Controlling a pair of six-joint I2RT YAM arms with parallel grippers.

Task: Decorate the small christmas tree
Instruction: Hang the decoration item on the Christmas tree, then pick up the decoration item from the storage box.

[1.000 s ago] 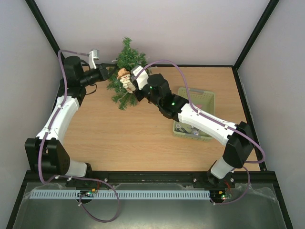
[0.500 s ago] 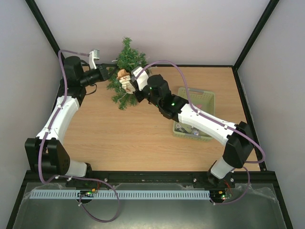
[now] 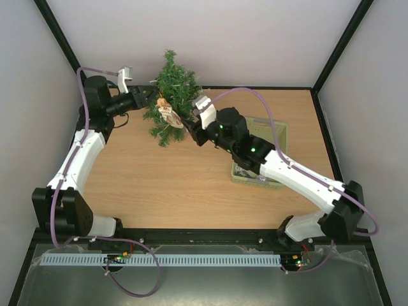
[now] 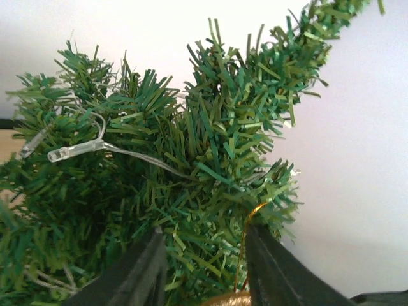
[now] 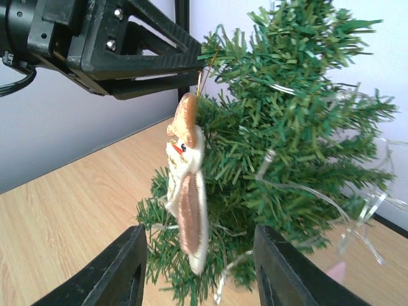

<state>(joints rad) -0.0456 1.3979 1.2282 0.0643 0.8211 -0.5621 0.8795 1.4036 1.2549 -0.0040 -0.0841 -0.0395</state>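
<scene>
The small christmas tree (image 3: pixel 173 89) stands at the far edge of the bench (image 3: pixel 159 178), left of the middle, right up against the back wall. Left hand (image 4: pixel 204 255) comes in from the left and is open at its bushy branches. A snowman-looking ornament (image 5: pixel 185 191) dangles off a branch by a gold loop. Right hand (image 5: pixel 201 268) sits just near-right of it, fingers apart, holding nothing. Pale green basket (image 3: pixel 278 129) is off to the right.

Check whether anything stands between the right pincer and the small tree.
Only the snowman ornament: it hangs by a gold loop from a branch of the tree, right in front of the open right pincer. Nothing else visible stands between them.
</scene>
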